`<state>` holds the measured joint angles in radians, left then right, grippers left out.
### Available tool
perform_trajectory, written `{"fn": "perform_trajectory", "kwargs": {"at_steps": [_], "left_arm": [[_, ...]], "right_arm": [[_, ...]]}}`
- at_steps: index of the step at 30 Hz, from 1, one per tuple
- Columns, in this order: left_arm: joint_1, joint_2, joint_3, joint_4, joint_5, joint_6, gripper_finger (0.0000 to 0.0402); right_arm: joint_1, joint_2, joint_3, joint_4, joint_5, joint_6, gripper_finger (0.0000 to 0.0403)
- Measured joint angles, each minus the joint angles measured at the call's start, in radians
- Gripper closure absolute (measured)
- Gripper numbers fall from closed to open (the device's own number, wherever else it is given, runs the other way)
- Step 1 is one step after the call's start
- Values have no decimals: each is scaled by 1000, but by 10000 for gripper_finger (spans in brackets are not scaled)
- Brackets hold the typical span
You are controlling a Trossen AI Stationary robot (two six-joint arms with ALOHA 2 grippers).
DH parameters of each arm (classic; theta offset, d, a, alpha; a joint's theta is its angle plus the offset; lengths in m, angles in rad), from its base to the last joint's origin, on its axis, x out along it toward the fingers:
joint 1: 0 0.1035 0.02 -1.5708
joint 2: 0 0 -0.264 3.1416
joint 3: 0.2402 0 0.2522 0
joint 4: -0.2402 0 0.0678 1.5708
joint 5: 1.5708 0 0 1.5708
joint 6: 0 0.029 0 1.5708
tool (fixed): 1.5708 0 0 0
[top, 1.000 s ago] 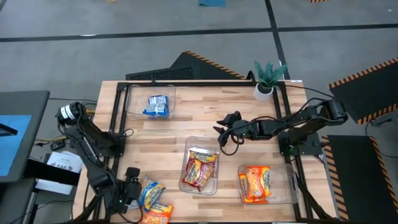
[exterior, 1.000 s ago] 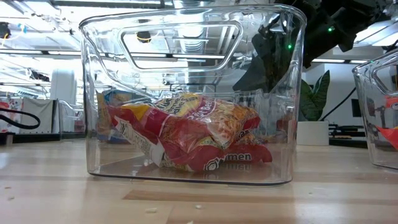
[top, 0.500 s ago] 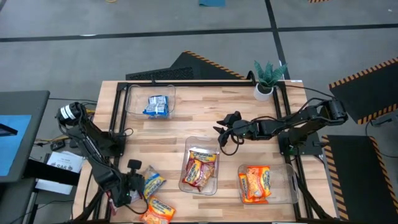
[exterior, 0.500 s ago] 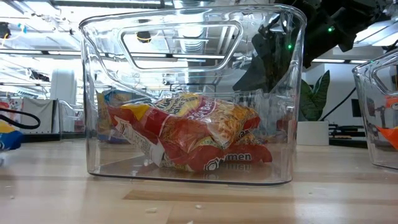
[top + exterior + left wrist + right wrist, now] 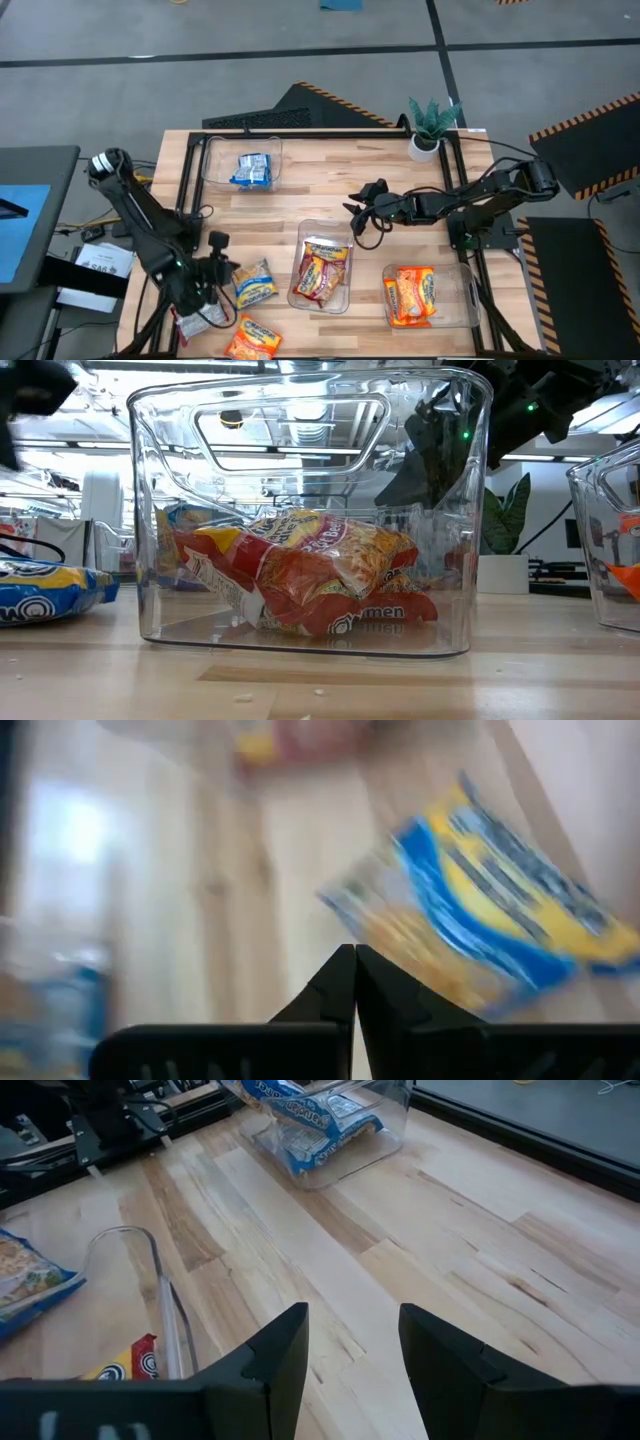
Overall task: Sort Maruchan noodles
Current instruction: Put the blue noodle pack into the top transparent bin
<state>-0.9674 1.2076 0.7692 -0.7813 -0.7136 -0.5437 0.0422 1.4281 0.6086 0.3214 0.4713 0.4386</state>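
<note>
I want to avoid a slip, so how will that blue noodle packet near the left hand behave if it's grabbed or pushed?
The blue noodle packet lies flat on the table, so it probably won't roll or tip. Its shiny wrapper looks slick, so it will likely slide when pushed. It seems thin and light, with crinkly edges that may slip from a pinch.

The high cam hangs way up, staring straight down at my whole table (image 5: 330, 200) and the floor around it, while the low cam sits at tabletop level, practically nose to nose with the middle bin (image 5: 300, 510), looking level through it into the room behind. My left wrist cam looks past my fingers, super close to a blue packet (image 5: 500, 890) that the high and low views catch too, and my right wrist cam looks across the boards toward the far bin (image 5: 330, 1130), also visible from above.
</note>
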Motion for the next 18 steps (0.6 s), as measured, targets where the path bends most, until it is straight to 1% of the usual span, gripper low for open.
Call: {"fn": "perform_trajectory", "kwargs": {"at_steps": [2,4,8,12,15,18], "left_arm": [[16,-52,0,-2,-68,35,401],[39,-102,0,4,-84,42,401],[90,-155,-6,58,-8,37,401],[102,-131,-8,95,90,16,388],[97,-70,-8,134,173,10,355],[67,8,-8,192,232,79,308]], "right_arm": [[-3,0,0,0,0,-2,221],[-7,0,0,0,0,-2,221],[-13,0,0,-1,0,-2,221],[-12,0,0,-3,0,-3,221],[-12,0,0,-7,0,-2,221],[-12,0,0,-7,0,-2,221]]}}
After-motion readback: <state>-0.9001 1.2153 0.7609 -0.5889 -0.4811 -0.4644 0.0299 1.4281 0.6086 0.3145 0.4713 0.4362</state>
